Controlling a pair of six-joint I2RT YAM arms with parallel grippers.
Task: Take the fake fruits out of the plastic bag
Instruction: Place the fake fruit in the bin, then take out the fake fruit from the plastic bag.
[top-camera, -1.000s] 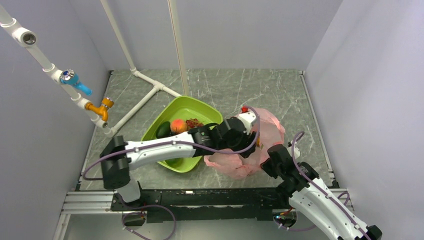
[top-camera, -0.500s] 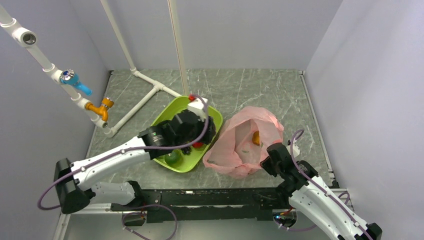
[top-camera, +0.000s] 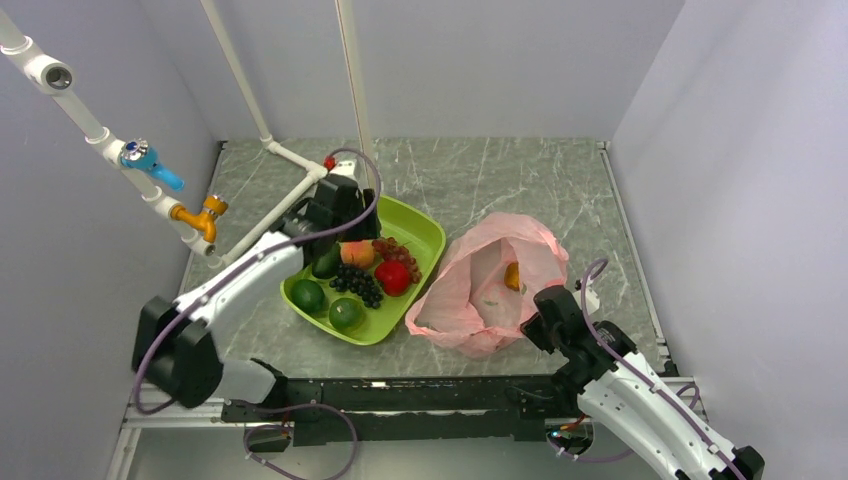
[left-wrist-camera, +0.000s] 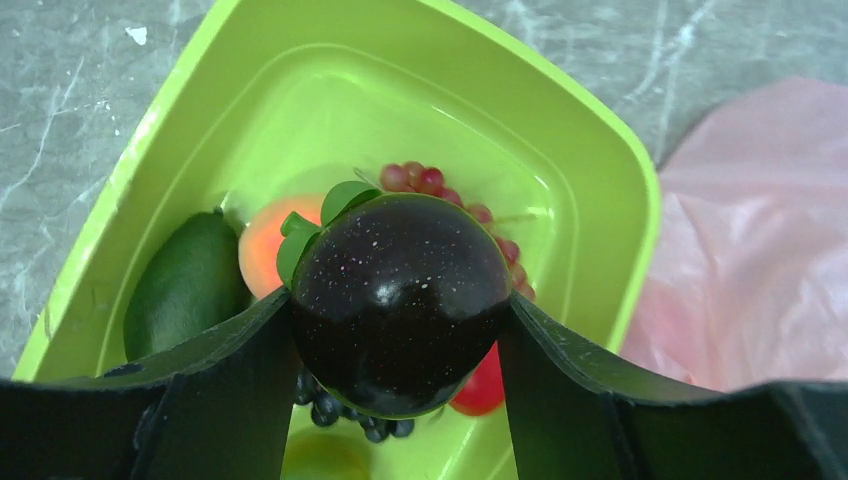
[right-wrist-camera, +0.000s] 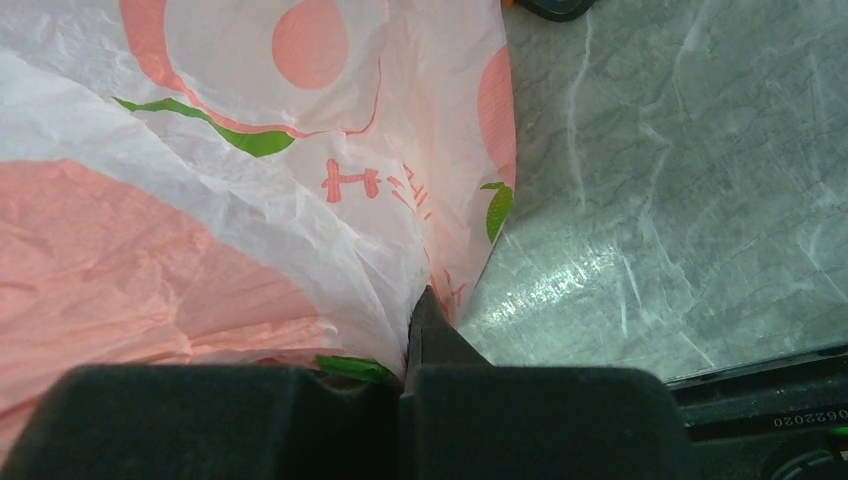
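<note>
Top view high, looking down, close wrist views share its tray (top-camera: 428, 232), bag (top-camera: 525, 238)

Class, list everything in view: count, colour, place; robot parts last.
tray: 1, lime green, table's left-centre
round fruits: 2, green, tray's near end
avocado: 1, dark green, tray's left side
peach: 1, orange, in tray
apple: 1, red, in tray
red grapes: 1 bunch, in tray
dark grapes: 1 bunch, in tray
dark fruit: 1, green-leaved, gripped above tray
bag: 1, pink, right of tray
orange object: 1, inside bag
pipes: white, far left; blue tap, orange tap
table: 1, grey marble
left gripper: black, shut on dark fruit
right gripper: black, pinching bag's near edge
</note>
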